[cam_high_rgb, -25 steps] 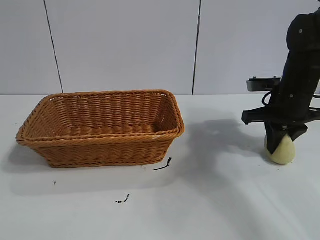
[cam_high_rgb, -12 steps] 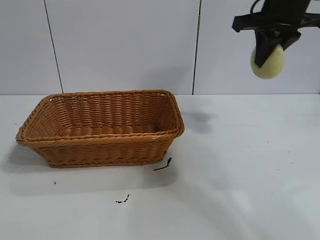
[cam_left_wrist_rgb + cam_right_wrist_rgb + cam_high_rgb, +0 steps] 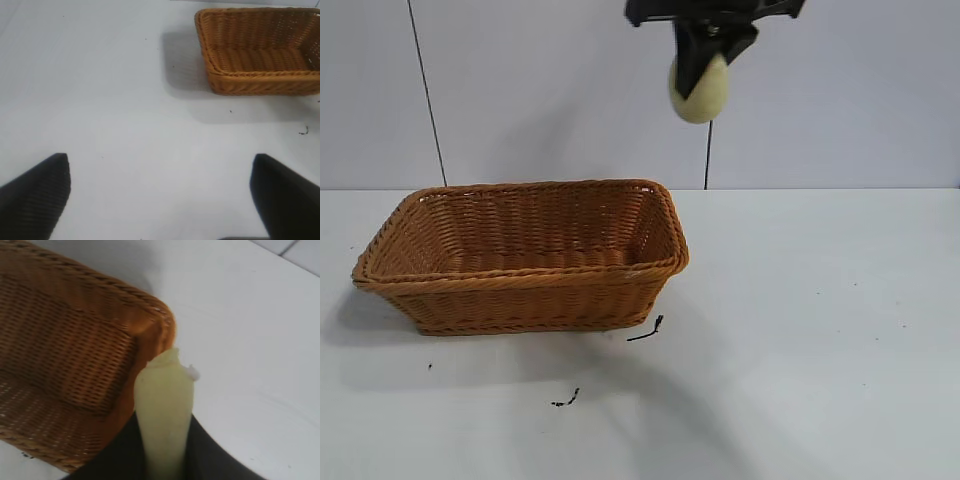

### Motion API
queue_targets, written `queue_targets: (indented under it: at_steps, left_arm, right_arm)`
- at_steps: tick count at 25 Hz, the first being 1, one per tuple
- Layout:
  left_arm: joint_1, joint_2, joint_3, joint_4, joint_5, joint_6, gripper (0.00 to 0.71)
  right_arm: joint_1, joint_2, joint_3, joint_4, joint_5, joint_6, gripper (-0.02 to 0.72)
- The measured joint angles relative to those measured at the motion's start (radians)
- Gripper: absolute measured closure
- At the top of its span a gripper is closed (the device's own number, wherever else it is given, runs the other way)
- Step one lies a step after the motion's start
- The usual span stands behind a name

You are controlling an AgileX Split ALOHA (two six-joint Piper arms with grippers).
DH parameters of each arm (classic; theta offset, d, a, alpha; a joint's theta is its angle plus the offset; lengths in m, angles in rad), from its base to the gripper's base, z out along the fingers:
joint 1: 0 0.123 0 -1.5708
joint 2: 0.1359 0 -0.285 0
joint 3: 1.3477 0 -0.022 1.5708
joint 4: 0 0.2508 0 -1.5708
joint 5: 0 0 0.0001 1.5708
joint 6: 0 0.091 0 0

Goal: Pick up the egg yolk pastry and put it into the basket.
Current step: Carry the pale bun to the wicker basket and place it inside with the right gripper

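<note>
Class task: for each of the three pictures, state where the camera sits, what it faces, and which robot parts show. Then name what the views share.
Exterior: outside the rig, facing the table; sees the basket and the right hand high up, gripping the pastry.
Left wrist: on the left arm, looking over the table; left hand open, basket far off.
Right wrist: on the right arm, looking down past the gripped pastry at the basket's corner.
Shared: the basket, in all three.

Exterior cam is facing the arms level across the table (image 3: 820,380), both wrist cams are looking down, right one closest, all sharing the basket (image 3: 520,290).
</note>
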Motion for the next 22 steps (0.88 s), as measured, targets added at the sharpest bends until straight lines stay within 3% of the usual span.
queue_targets:
  at_steps: [7,12,16,19,22]
  left_arm:
    - [0.000,0.000,0.000,0.000,0.000,0.000,0.014]
    - [0.000,0.000,0.000,0.000,0.000,0.000,0.014]
    - [0.000,0.000,0.000,0.000,0.000,0.000,0.014]
    - [0.000,0.000,0.000,0.000,0.000,0.000,0.014]
    - [0.000,0.000,0.000,0.000,0.000,0.000,0.014]
  right_arm:
    - [0.117,0.132,-0.007,0.007,-0.070,0.000,0.622]
    - [0.136,0.231,-0.007,0.010,-0.165,0.006,0.622]
    - [0.136,0.272,-0.007,0.022,-0.194,0.009,0.617]
    - [0.136,0.277,-0.007,0.029,-0.206,0.010,0.542]
    - [0.136,0.277,-0.012,0.032,-0.207,0.010,0.335]
